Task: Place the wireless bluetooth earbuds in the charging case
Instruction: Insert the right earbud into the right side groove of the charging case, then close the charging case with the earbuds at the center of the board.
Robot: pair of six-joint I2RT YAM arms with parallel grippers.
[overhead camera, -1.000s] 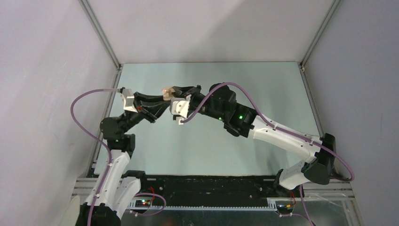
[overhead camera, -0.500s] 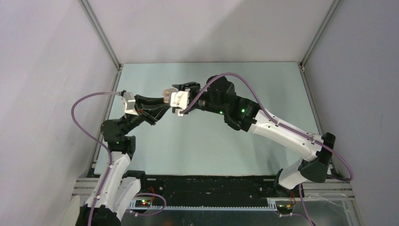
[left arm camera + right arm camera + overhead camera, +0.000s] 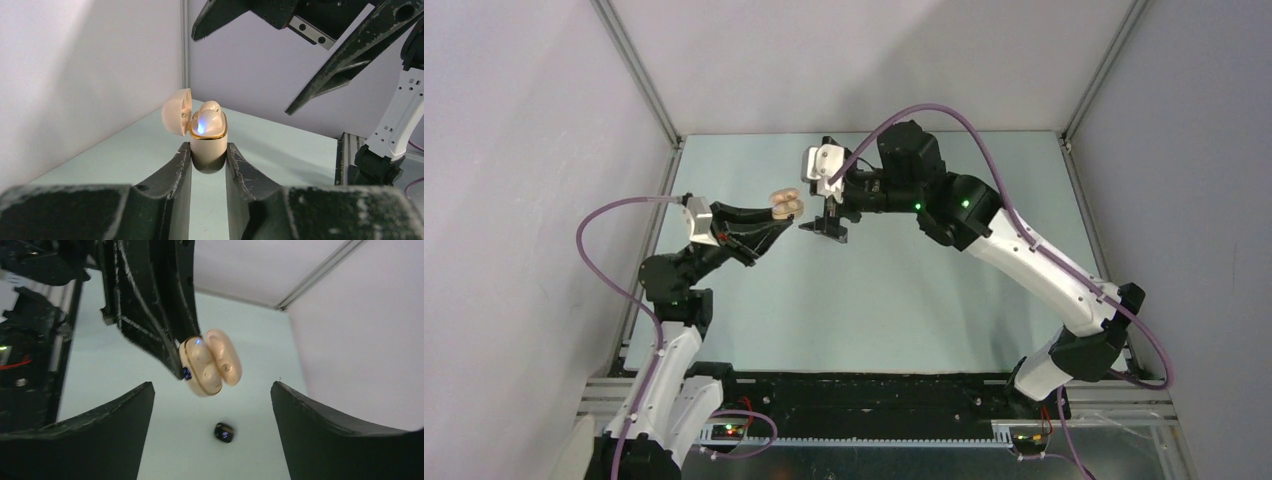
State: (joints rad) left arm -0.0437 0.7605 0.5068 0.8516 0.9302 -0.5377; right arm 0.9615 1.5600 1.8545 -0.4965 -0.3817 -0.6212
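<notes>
Field notes, near to far. At the near edge we note the black mounting rail [image 3: 864, 395] with both arm bases on it. From the left base the white-and-black arm rises and reaches toward the middle, a purple cable [image 3: 580, 235] looping beside it.

The left gripper [image 3: 780, 216] is held above the pale green table [image 3: 904, 310], clear of the surface. Its two black fingers [image 3: 172, 176] are pressed in on the lower body of the small cream, rounded plastic charging case [image 3: 208, 145], one on each side. The case stands upright in the left wrist view, and its cream lid [image 3: 176, 111] is swung open toward the wall side. Two pale cream earbuds [image 3: 210, 115] sit side by side in the case, inside the gold-coloured rim. A blue light glows at the front of the opening.

Just beyond the case hangs the right gripper [image 3: 826, 222], not touching it. Its black fingers [image 3: 100, 435] are spread wide with nothing between them, tips pointed at the open case.

In the right wrist view, past the case, a small black object [image 3: 224, 432] lies on the table. It is too blurred for us to tell what it is.

Farthest back, plain grey walls [image 3: 864, 60] close the table in on three sides.
</notes>
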